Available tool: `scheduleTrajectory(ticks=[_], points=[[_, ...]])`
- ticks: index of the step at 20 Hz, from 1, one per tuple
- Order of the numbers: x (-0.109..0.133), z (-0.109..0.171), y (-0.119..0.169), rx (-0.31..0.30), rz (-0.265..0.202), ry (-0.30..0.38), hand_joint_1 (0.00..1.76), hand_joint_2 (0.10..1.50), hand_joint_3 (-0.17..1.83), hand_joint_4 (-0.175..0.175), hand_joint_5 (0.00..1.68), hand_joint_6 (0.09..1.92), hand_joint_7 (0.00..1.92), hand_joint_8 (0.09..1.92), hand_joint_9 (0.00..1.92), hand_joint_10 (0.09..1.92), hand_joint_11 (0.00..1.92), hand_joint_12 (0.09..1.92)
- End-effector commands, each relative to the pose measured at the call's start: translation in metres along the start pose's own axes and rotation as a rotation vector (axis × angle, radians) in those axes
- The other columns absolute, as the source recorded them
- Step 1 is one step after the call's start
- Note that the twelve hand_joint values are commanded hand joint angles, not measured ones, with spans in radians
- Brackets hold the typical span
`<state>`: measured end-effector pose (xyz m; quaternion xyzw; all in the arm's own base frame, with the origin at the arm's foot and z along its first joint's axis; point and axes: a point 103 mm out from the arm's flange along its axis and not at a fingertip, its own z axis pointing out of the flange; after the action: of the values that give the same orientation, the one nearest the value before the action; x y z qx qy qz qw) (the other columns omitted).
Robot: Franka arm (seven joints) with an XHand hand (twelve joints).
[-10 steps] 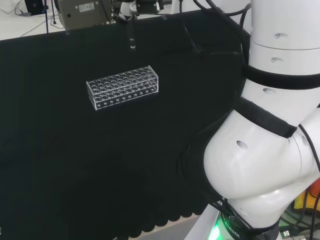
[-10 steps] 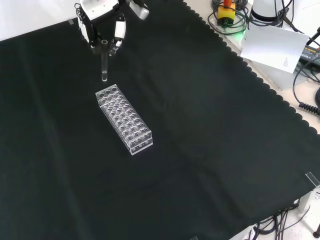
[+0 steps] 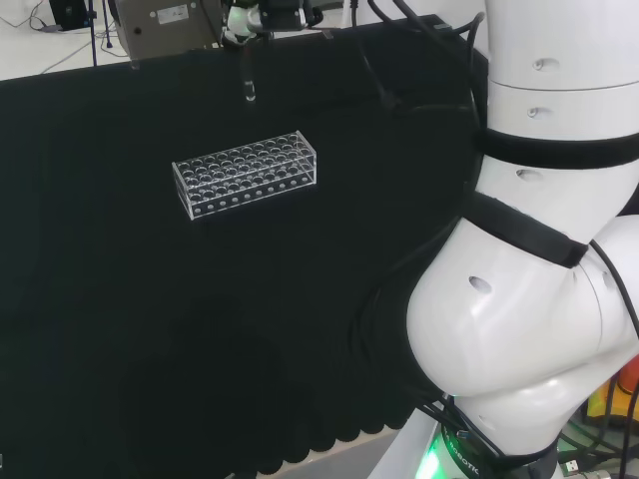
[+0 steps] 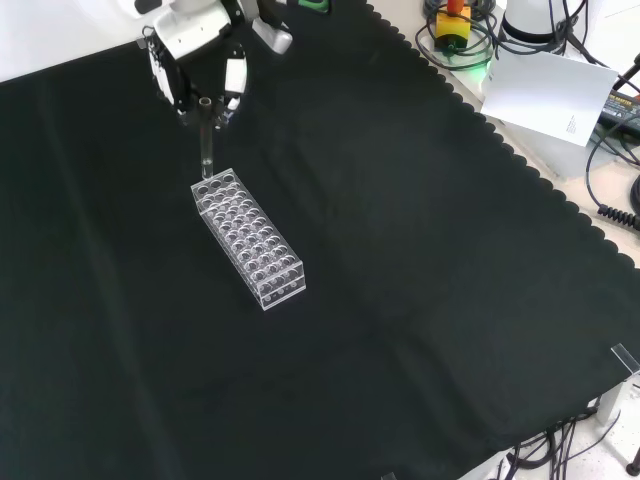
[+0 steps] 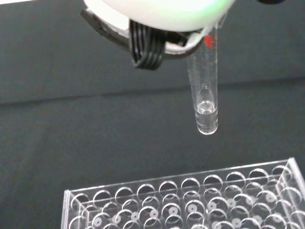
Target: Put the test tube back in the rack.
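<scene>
A clear test tube (image 4: 206, 150) hangs upright from my hand (image 4: 197, 60), whose fingers are curled round its top. In the front view its rounded tip sits just above the far end of the clear plastic rack (image 4: 248, 238). The head view has the test tube (image 3: 248, 85) hanging beyond the rack (image 3: 246, 172), with the hand (image 3: 262, 14) at the cloth's far edge. Seen from the wrist, the test tube (image 5: 204, 90) hovers above the rack (image 5: 186, 200), apart from it; the rack's holes there hold nothing.
A grey box (image 3: 165, 22) stands at the bench's far edge in the head view, close to the hand. Cables, a sheet of paper (image 4: 548, 90) and a red-and-yellow button unit (image 4: 452, 18) lie off the cloth's scalloped edge in the front view.
The hand has carried the tube towards the rack: left in the head view, and lower and slightly left in the front view. The tip is still short of the rack.
</scene>
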<state>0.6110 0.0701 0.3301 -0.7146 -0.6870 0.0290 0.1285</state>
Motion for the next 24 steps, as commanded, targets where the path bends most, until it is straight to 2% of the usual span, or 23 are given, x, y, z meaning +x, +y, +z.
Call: scheduleTrajectory(ticks=[1, 11, 17, 24], points=[[-0.005, 0.021, 0.005, 0.034, -0.005, 0.050, 1.44, 0.64, 0.59, -0.175, 1.34, 0.29, 1.42, 0.66, 1.57, 0.09, 1.16, 0.97], [0.002, 0.053, 0.015, 0.084, -0.025, 0.080, 1.44, 0.64, 0.59, -0.175, 1.34, 0.29, 1.42, 0.66, 1.57, 0.09, 1.16, 0.97], [0.010, 0.064, 0.018, 0.102, -0.035, 0.073, 1.44, 0.64, 0.59, -0.175, 1.34, 0.28, 1.42, 0.66, 1.57, 0.09, 1.15, 0.97], [0.007, 0.071, 0.019, 0.114, -0.028, 0.049, 1.44, 0.64, 0.59, -0.175, 1.34, 0.28, 1.42, 0.66, 1.57, 0.09, 1.15, 0.97]])
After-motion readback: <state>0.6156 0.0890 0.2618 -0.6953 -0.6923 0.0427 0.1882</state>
